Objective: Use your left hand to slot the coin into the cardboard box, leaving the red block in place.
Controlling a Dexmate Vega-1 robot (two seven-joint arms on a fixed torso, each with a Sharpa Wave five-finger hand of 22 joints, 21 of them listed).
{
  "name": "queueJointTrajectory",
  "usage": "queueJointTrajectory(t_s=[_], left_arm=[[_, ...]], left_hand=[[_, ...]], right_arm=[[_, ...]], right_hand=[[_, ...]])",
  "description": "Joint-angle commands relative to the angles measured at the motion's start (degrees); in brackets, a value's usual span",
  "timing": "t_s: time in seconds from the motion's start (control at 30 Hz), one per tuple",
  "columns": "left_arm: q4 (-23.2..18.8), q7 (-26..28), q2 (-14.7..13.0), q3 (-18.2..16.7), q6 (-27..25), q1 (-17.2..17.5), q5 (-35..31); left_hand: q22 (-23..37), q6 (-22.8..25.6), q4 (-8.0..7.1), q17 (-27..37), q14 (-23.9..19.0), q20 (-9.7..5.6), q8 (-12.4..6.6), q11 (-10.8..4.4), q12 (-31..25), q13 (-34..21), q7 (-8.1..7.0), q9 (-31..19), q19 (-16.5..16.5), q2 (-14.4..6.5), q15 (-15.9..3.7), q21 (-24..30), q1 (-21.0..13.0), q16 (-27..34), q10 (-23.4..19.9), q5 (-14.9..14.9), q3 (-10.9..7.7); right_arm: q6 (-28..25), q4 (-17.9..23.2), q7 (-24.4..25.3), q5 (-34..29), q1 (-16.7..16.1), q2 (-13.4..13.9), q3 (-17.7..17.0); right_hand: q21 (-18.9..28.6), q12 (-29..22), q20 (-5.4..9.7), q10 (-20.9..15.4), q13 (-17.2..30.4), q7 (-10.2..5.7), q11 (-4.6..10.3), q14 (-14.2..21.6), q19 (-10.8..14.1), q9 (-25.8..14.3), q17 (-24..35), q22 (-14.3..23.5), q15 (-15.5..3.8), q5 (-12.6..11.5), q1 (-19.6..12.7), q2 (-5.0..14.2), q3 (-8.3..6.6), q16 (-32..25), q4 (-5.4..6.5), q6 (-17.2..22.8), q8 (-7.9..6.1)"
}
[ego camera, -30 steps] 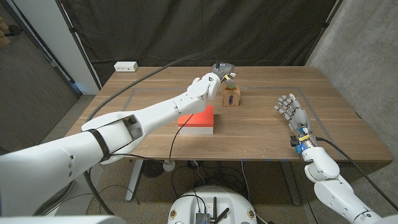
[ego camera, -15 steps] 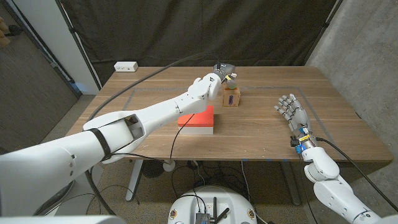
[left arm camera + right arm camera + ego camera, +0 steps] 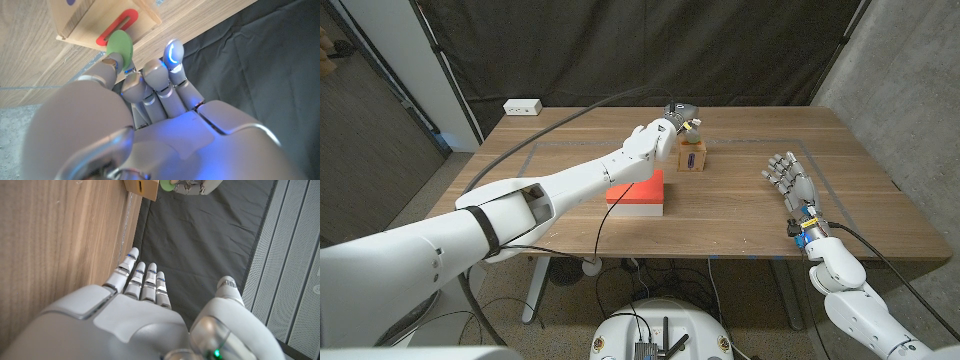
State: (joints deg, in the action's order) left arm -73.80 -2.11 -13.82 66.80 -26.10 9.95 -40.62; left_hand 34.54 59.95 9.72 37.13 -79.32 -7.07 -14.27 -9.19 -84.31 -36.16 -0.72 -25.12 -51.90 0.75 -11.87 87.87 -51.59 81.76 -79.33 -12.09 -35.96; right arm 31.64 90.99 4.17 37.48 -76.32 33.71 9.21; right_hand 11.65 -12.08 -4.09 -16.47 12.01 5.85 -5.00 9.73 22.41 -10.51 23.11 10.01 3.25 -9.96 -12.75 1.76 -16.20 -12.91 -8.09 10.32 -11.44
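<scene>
**Green coin pinched at the mouth of the slot**

My left hand (image 3: 672, 118) is out over the cardboard box (image 3: 692, 155), and between thumb and fingertip I pinch the coin (image 3: 120, 46), a small green disc. In my left wrist view its edge sits right at the end of the red-rimmed slot (image 3: 118, 27) in the top of the box; whether it already touches the rim I cannot tell. The rest of my fingers are curled in beside the pinch.

I judge the coin to be light, thin and stiff, with smooth faces that could slide in my grip. So I hold it by its flat faces near one edge and leave the far edge bare to lead into the slot. Squeezing harder would not hurt it, but a skewed grip would turn it across the opening and make it jam or pop out. The box looks light as well; pushing down off-centre might tip or shove it across the table (image 3: 570, 165), so the coin should go in edge-on, lined up with the length of the slot, with little force.

The red block (image 3: 638, 191) lies under my forearm, near the box but apart from it, and must stay put.

My right hand (image 3: 789, 175) stands idle well to the side, fingers straight, close together and pointing level forward, holding nothing
</scene>
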Motion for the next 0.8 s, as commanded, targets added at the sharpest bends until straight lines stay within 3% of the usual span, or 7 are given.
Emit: queueJointTrajectory(t_s=[0.03,0.8], left_arm=[[0.0,-0.5,-0.1,0.4,-0.5,-0.1,0.0],[-2.6,-2.6,-1.4,0.0,-1.4,-0.7,-0.9]], left_hand=[[0.0,0.1,0.07,0.1,-0.3,-4.97,-0.39,-0.25,-0.2,-0.3,-0.27,0.0,0.0,0.1,-0.11,0.2,-0.5,0.1,0.0,-0.1,0.13],[-0.4,0.3,0.07,0.0,-0.1,-4.95,-0.39,-0.19,-0.1,-0.3,-0.20,-0.1,0.3,0.0,-0.14,0.0,-0.7,-0.1,-0.1,-0.1,0.14]], right_arm=[[-0.3,-0.1,0.0,-0.3,0.2,0.1,0.2],[-0.1,-0.1,0.3,-0.7,0.5,-0.1,0.4]], right_hand=[[-0.1,0.1,0.10,-0.6,0.0,0.09,-0.21,0.6,0.4,-0.3,0.1,0.1,0.12,-0.3,-0.3,0.31,0.01,-0.2,-0.27,0.3,0.05],[-0.1,0.1,0.10,-0.6,0.0,-0.05,-0.08,0.7,0.5,-0.3,0.1,0.1,0.09,-0.3,-0.3,0.34,0.00,-0.2,-0.28,0.3,0.05]])
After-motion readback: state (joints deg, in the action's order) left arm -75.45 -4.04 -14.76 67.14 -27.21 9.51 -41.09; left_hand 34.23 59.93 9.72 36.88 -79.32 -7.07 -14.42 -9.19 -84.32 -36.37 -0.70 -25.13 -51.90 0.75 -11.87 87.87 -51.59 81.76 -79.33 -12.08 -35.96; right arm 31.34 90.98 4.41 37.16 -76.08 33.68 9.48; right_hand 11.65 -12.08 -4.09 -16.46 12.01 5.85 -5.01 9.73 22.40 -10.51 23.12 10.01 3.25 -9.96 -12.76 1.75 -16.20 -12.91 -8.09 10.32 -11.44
